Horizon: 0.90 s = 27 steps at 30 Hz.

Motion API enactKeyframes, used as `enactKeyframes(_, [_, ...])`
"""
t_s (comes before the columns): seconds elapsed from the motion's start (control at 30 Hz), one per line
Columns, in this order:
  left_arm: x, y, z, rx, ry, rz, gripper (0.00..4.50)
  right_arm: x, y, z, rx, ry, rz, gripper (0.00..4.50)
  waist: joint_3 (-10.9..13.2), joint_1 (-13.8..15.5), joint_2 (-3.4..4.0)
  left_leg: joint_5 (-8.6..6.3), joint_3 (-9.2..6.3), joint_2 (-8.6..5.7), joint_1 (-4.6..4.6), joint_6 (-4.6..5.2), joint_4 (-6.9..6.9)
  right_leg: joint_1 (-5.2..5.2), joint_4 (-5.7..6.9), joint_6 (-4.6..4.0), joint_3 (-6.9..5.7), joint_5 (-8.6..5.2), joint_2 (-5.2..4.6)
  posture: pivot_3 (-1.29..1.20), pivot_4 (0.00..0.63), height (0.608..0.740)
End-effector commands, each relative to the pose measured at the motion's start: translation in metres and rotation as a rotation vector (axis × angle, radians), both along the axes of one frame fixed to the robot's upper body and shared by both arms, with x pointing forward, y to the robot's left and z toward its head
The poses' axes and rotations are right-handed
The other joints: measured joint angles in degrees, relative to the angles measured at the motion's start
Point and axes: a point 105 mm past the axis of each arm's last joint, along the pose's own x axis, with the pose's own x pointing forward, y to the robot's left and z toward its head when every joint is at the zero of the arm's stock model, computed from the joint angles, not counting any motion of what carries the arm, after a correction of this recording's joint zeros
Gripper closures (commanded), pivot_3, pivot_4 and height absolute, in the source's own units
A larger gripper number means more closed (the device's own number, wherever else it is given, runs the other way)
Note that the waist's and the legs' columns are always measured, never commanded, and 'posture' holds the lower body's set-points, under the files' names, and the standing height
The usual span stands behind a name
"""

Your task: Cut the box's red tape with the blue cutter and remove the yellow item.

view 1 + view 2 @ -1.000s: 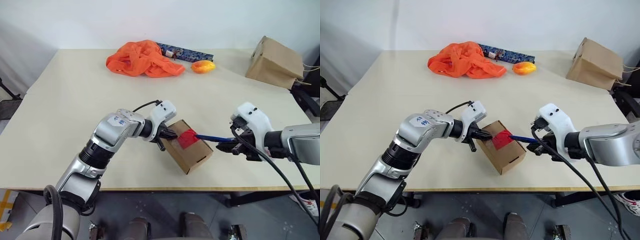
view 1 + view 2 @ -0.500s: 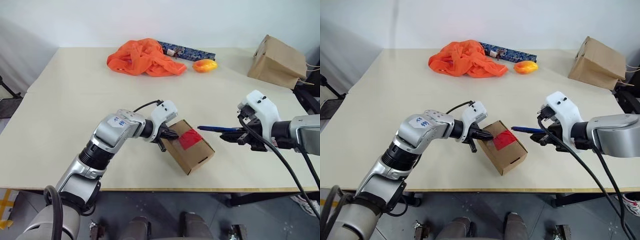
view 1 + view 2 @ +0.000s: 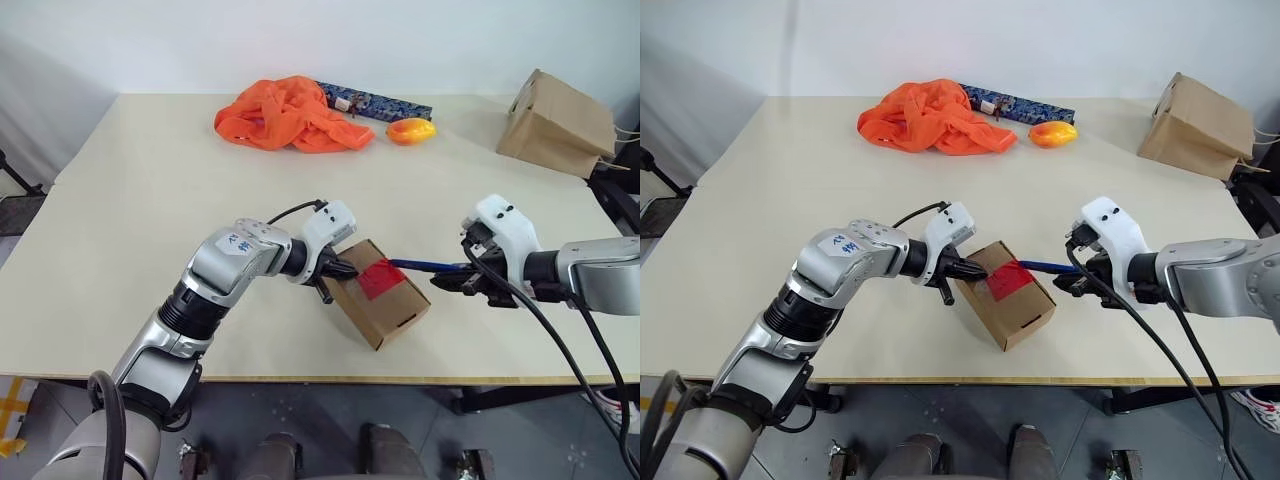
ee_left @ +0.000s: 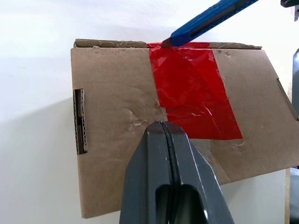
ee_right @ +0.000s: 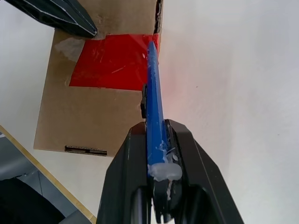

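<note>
Left gripper (image 3: pixel 343 270): fingers (image 4: pixel 159 154) pressed together with nothing between them, tips resting on the top face of the box (image 3: pixel 378 305), at the torn patch of cardboard just beside the near edge of the red tape (image 3: pixel 377 279).

Right gripper (image 3: pixel 447 283): fingers (image 5: pixel 135 158) pinching the rear of the blue cutter (image 3: pixel 425 266). The cutter reaches from the fingers toward the box, and its tip sits at the top edge of the box where the tape folds over (the left wrist view puts the tip right on the tape's corner at that edge). The tape looks whole across the lid; I cannot tell whether the blade has entered it.

Box: lies near the front edge of the bench (image 3: pixel 150 200), roughly mid-width, turned at an angle to that edge, lid shut. A slot cut shows on the face toward the front edge.

Yellow item: cannot tell where it is; the box is closed.

Toward the back edge of the bench: a crumpled orange cloth (image 3: pixel 285 115), with a long dark-blue patterned case (image 3: pixel 375 103) behind it, one end tucked under the cloth. An orange-yellow mango-shaped fruit (image 3: pixel 410 130) lies just beside the case. A brown paper bag (image 3: pixel 555 123) stands at the back right corner (well apart from the box).
</note>
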Motion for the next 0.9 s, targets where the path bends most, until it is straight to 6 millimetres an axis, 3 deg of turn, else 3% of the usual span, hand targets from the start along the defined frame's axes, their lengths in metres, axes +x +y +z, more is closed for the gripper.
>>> enactKeyframes(0.03, [0.004, 0.022, -0.047, 0.148, 0.108, 0.119, 4.5, -0.001, 0.002, 0.002, -0.002, -0.018, 0.013, 4.35, 0.0, 0.0, 0.0, 0.0, 0.0, 0.0, 0.0, 0.0, 0.0, 0.0, -0.01, 0.0, 0.0, 0.0, 0.0, 0.0, 0.15, 0.74])
enactKeyframes(0.53, [0.0, 0.021, -0.048, 0.144, 0.108, 0.108, 4.5, 0.017, 0.011, -0.005, -0.018, -0.03, 0.015, 4.35, 0.0, -0.1, 0.0, 0.0, -0.01, 0.0, 0.01, 0.0, -0.01, 0.0, -0.02, 0.0, 0.01, 0.02, 0.0, 0.0, 0.15, 0.74])
enactKeyframes(0.9, [0.002, 0.024, -0.049, 0.144, 0.108, 0.134, 4.5, -0.016, 0.002, -0.001, -0.069, 0.038, 0.086, 4.35, 0.0, 0.1, 0.01, -0.02, -0.11, 0.0, -0.16, -0.03, -0.07, -0.1, -0.13, 0.0, -0.02, 0.02, 0.0, 0.0, 0.15, 0.74])
